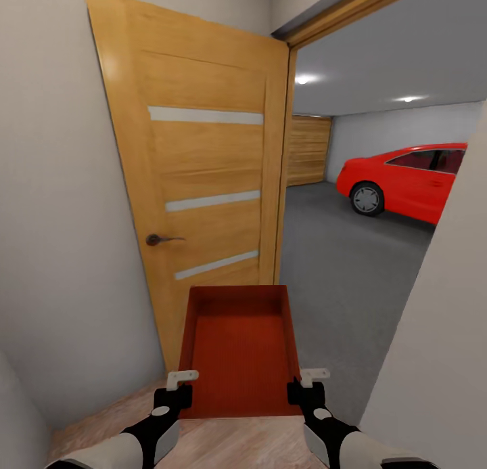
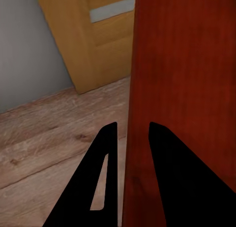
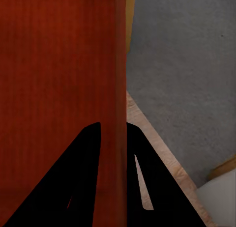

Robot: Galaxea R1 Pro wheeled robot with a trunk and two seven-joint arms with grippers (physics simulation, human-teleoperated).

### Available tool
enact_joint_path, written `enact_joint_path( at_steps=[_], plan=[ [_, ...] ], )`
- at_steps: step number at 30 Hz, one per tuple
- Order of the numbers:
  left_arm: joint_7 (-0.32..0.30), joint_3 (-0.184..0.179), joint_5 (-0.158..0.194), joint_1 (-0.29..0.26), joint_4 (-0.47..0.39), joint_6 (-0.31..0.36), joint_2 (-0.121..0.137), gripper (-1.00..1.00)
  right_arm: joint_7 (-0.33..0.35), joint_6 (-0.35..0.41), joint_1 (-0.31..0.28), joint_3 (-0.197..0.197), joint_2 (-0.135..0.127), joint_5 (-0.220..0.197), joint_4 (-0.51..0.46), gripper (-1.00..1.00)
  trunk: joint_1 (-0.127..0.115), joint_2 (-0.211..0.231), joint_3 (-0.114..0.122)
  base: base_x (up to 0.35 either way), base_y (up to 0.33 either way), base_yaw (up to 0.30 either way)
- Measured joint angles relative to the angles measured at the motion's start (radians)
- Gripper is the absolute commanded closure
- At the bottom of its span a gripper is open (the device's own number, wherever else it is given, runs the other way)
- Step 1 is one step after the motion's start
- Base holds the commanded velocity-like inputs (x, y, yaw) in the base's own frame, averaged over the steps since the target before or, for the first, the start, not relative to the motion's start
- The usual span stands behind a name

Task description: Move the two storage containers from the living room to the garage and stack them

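Held up in front of the robot, at the doorway into the garage [image 1: 352,266]: one orange-red storage container [image 1: 240,350], open side up, long axis running away toward the far side. Gripped at both near corners. Left gripper [image 1: 181,388] closed down over the container's left wall near its near end, one finger [image 2: 101,178] outside the wall and the other inside, the thin wall pinched between them in the left wrist view. Right gripper [image 1: 299,386] likewise clamped on the right wall near the near end, fingers [image 3: 73,183] straddling the wall in the right wrist view, jaws narrowed to the wall's thickness.

Below the container and the arms, light wood-plank floor [image 1: 223,445], ending at the threshold. Beyond it, dark grey concrete floor [image 1: 338,279] stretching to the far right. Just left of the container, an open wooden door [image 1: 196,178] with three pale horizontal strips and a dark lever handle [image 1: 161,239], swung back against the left wall. Far right, in the garage, a red car [image 1: 409,179] parked on the concrete; far behind, a wooden panel door [image 1: 308,149] on the grey wall. Two ceiling lights lit above. Pale wall [image 1: 439,347] close on the near right, framing the opening.
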Motion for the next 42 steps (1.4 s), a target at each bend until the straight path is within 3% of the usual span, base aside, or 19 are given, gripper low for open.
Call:
enact_joint_path(
  at_steps=[21,42],
  plan=[
    [-0.001,0.002,-0.003,-0.001,0.0,0.001,0.0,1.0,0.0,0.0,0.0,0.001,0.0,-0.003,0.0,1.0,0.0,0.0,0.0,0.295,0.096,-0.261],
    [-0.001,0.002,-0.003,-0.001,0.0,0.001,0.0,1.0,0.0,0.0,0.0,0.001,0.0,-0.002,0.0,1.0,0.0,0.0,0.0,0.046,0.013,-0.228]
  ],
)
